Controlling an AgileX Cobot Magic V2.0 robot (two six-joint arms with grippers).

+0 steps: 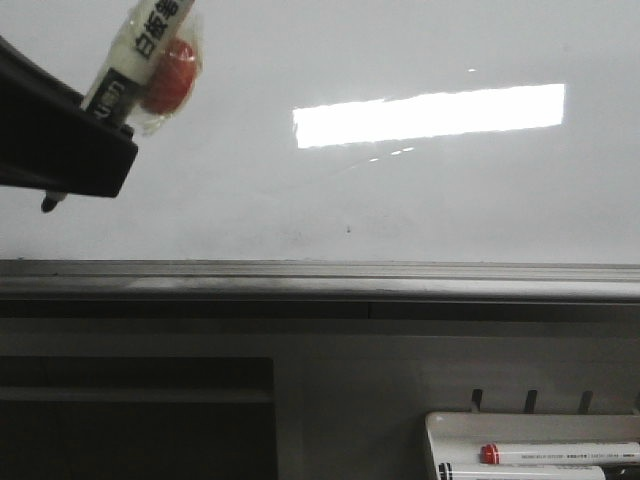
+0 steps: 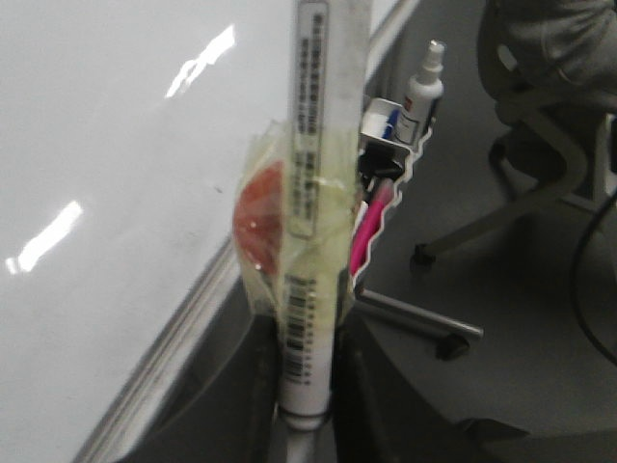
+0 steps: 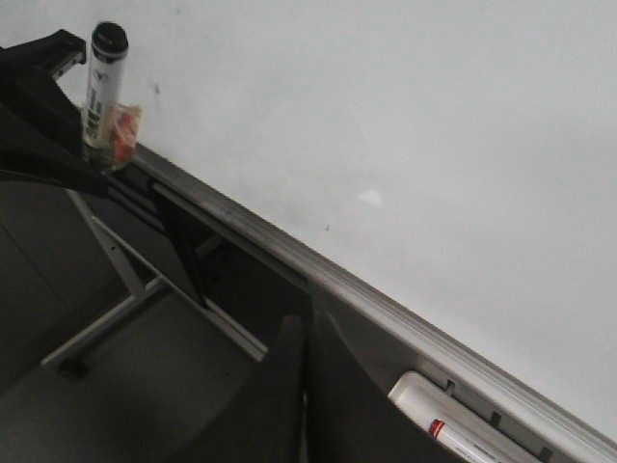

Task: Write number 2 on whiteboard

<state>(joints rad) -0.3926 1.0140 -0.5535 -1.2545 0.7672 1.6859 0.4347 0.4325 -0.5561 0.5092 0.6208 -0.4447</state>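
The whiteboard (image 1: 400, 200) fills the upper front view, glossy white with a grey rim (image 1: 320, 282). No number 2 shows on it; I see only a small dark speck (image 1: 348, 230). My left gripper (image 2: 308, 386) is shut on a white marker (image 2: 313, 241) that has yellowish tape and a red blob wrapped round it. In the front view the left gripper (image 1: 90, 150) is at the board's upper left, with the marker's dark tip (image 1: 50, 203) close to the surface; contact cannot be told. My right gripper (image 3: 308, 333) hangs shut and empty below the board's rim.
A white marker tray (image 1: 530, 450) with a red-banded marker hangs under the rim at the lower right, close to the right gripper. Beyond the board's edge the left wrist view shows a pen holder (image 2: 386, 174), a spray bottle (image 2: 424, 87) and an office chair (image 2: 549, 116).
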